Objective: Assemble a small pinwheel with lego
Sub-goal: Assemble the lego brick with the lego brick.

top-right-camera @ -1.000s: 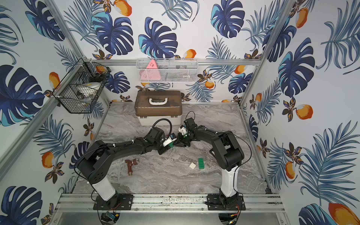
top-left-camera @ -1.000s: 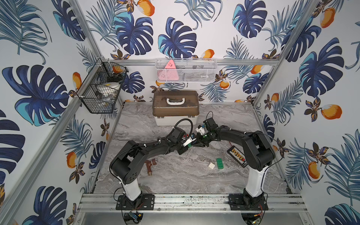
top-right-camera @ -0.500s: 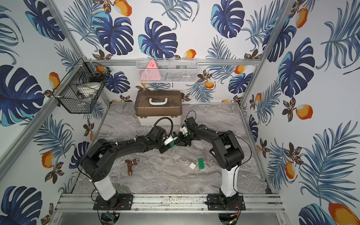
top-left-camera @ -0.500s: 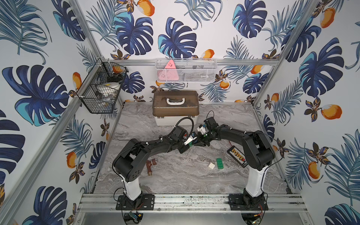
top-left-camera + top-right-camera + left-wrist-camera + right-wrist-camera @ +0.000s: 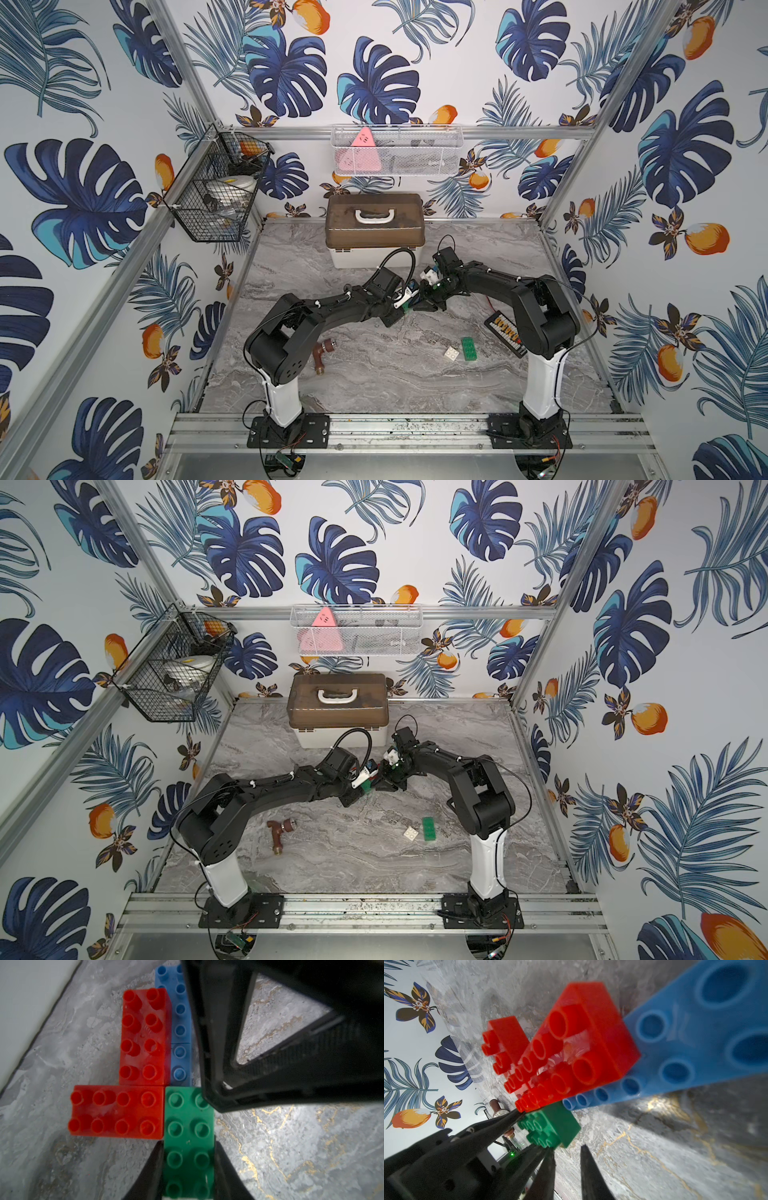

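The partly built pinwheel (image 5: 145,1076) lies on the marble table: two red bricks (image 5: 143,1036) form an L on top of blue bricks (image 5: 180,1028). A green brick (image 5: 188,1118) butts against one red brick's end, with my left gripper (image 5: 189,1142) shut on its sides. My right gripper (image 5: 566,1149) is partly open with nothing in it, and its tip rests at the green brick's (image 5: 550,1126) far corner. In both top views the two grippers (image 5: 409,305) (image 5: 428,305) meet at mid-table. A loose green brick (image 5: 469,347) and a white brick (image 5: 451,353) lie nearer the front.
A box with a brown lid (image 5: 376,226) stands just behind the grippers. A brown pipe fitting (image 5: 322,353) lies at the front left. A black board with coloured buttons (image 5: 505,334) lies by the right arm. Wire baskets (image 5: 216,187) hang on the walls.
The left arm has shifted slightly to the right. Both grippers stay together at the build, and the loose bricks have not moved.
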`<state>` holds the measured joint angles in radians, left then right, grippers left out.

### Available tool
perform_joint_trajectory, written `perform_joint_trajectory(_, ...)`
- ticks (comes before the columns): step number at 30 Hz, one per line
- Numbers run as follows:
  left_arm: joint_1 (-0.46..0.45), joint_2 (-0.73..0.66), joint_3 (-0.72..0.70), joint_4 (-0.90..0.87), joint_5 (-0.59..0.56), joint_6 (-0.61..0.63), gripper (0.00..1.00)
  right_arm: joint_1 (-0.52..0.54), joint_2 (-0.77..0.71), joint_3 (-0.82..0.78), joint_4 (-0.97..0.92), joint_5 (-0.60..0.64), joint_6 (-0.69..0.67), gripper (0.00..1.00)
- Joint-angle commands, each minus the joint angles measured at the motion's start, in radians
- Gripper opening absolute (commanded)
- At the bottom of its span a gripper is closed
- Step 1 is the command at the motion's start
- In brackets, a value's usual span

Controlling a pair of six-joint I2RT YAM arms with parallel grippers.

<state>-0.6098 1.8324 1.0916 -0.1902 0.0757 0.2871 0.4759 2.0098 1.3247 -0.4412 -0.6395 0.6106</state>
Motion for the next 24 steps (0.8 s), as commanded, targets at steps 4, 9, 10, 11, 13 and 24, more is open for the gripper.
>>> perform_joint_trajectory(4, -0.052, 0.035, 0.030, -0.026, 0.056, 0.055, 0.00, 0.047, 0.012, 0.003, 0.101, 0.010, 0.021, 0.24)
perform_joint_trajectory(9, -0.059, 0.052, 0.032, -0.018, 0.103, -0.018, 0.00, 0.047, 0.012, -0.009, 0.147, -0.031, 0.048, 0.24)
perform_joint_trajectory(10, -0.059, 0.046, 0.027, -0.012, 0.098, -0.018, 0.00, 0.047, 0.012, -0.012, 0.154, -0.036, 0.053, 0.24)
perform_joint_trajectory(11, -0.057, 0.032, 0.020, -0.002, 0.094, -0.017, 0.00, 0.045, 0.011, -0.017, 0.153, -0.036, 0.054, 0.25)
perform_joint_trajectory(13, -0.047, 0.020, 0.027, -0.010, 0.091, -0.004, 0.00, 0.031, 0.000, -0.029, 0.150, -0.035, 0.048, 0.25)
perform_joint_trajectory(24, -0.018, 0.015, 0.073, -0.066, 0.100, 0.003, 0.38, -0.046, -0.072, -0.089, 0.130, -0.060, 0.023, 0.28)
